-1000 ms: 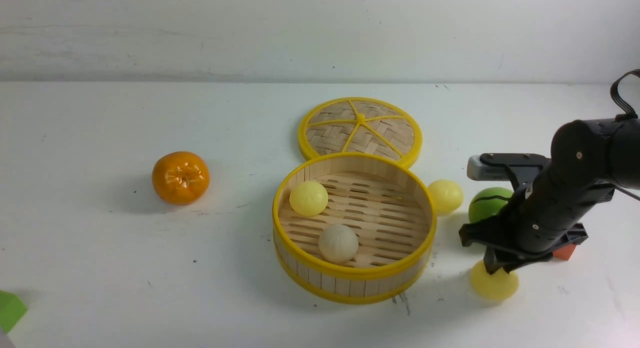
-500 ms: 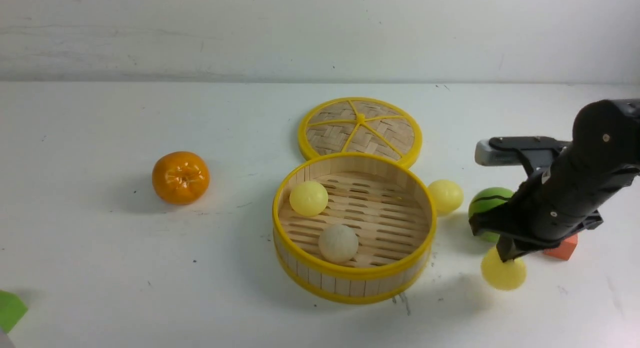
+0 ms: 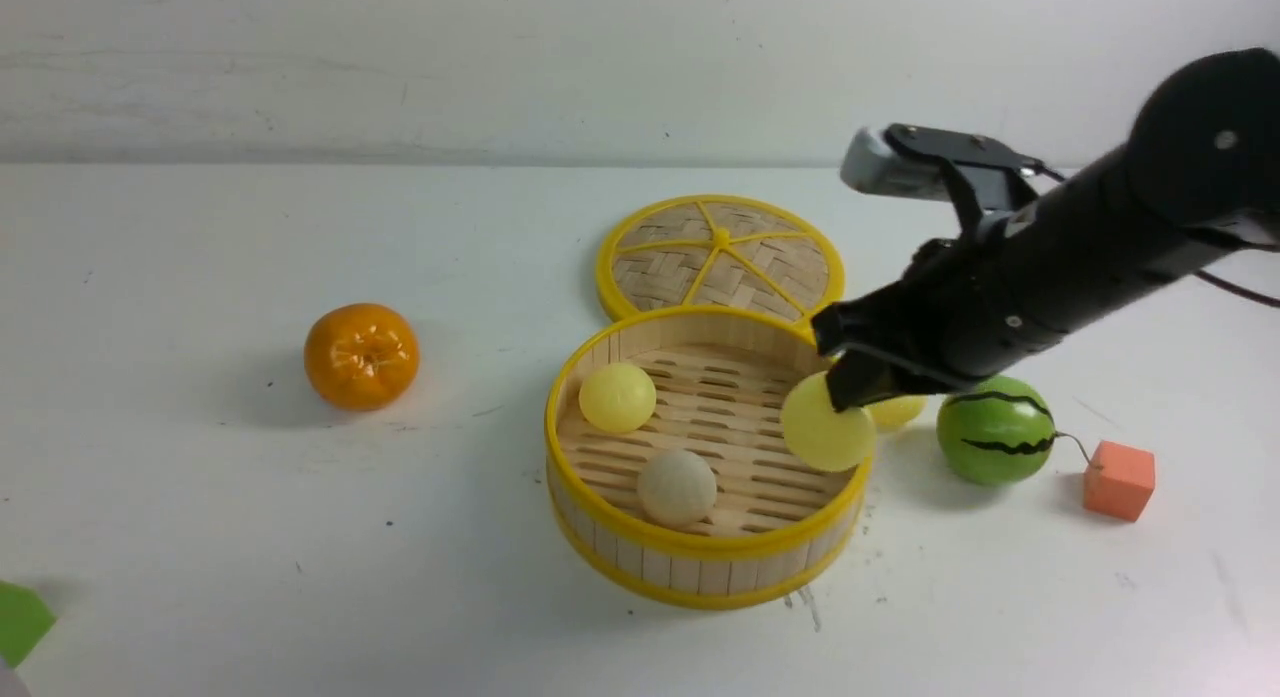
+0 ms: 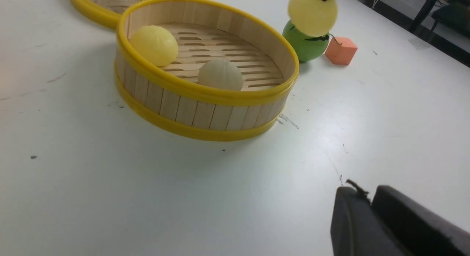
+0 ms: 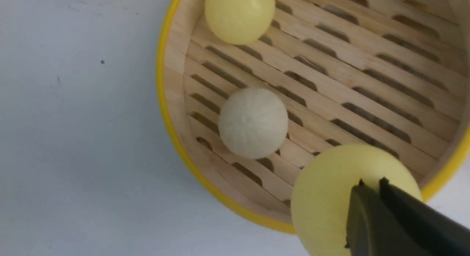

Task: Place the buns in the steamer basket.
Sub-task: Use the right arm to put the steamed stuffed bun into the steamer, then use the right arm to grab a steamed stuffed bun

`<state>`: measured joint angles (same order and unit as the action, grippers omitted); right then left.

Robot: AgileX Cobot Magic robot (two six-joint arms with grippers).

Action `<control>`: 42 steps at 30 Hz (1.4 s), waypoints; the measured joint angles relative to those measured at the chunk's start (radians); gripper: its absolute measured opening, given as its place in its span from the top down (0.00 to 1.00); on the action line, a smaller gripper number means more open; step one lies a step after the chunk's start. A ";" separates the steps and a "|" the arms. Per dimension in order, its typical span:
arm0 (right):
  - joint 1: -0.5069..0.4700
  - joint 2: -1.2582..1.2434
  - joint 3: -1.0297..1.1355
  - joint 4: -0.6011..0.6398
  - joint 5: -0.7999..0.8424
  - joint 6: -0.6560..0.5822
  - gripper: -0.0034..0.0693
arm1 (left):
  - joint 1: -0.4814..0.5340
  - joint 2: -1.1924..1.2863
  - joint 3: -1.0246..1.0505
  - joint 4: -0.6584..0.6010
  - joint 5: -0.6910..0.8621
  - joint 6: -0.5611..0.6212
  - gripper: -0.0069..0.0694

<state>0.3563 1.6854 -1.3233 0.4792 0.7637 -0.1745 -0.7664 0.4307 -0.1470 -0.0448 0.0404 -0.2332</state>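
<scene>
One steamer basket (image 3: 700, 597), four buns. The right tool (image 3: 850, 387) is pinched shut on the held bun (image 3: 822, 439), which hangs over the rim right under the tool, with bare slats open beyond. Farther in sit the yellow bun (image 3: 617, 397) and the beige-white bun (image 3: 677, 487). The fourth bun (image 3: 897, 413) rests on the bench (image 3: 200, 527) just outside that rim. The left tool (image 4: 371, 208) has its fingers together, empty.

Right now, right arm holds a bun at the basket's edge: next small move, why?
Probably nudge the right pincer a little further over the slats before opening: the held bun hangs above the right rim of the basket and could drop outside.
</scene>
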 joint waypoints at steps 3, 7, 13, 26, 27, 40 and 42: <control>0.003 0.073 -0.033 0.009 -0.017 -0.001 0.95 | 0.000 0.000 0.000 0.000 0.000 0.000 0.81; 0.003 0.181 -0.066 0.009 -0.029 0.018 0.89 | 0.000 0.000 0.000 0.000 0.000 0.000 0.81; 0.003 0.227 -0.077 0.014 -0.033 0.034 0.58 | 0.000 0.000 0.000 0.000 0.000 0.000 0.81; -0.063 0.106 -0.236 -0.335 0.104 0.204 0.39 | 0.000 0.000 0.000 0.000 0.000 0.000 0.79; -0.080 0.120 -0.236 -0.365 0.107 0.233 0.45 | 0.000 0.000 0.000 0.000 0.000 0.000 0.79; -0.184 0.375 -0.408 -0.225 0.092 0.162 0.63 | 0.000 0.000 0.000 0.000 0.000 0.000 0.79; -0.185 0.413 -0.435 -0.208 0.100 0.155 0.60 | 0.000 0.000 0.000 0.000 0.000 0.000 0.78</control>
<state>0.1710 2.0982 -1.7582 0.2716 0.8639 -0.0199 -0.7664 0.4307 -0.1470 -0.0448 0.0404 -0.2332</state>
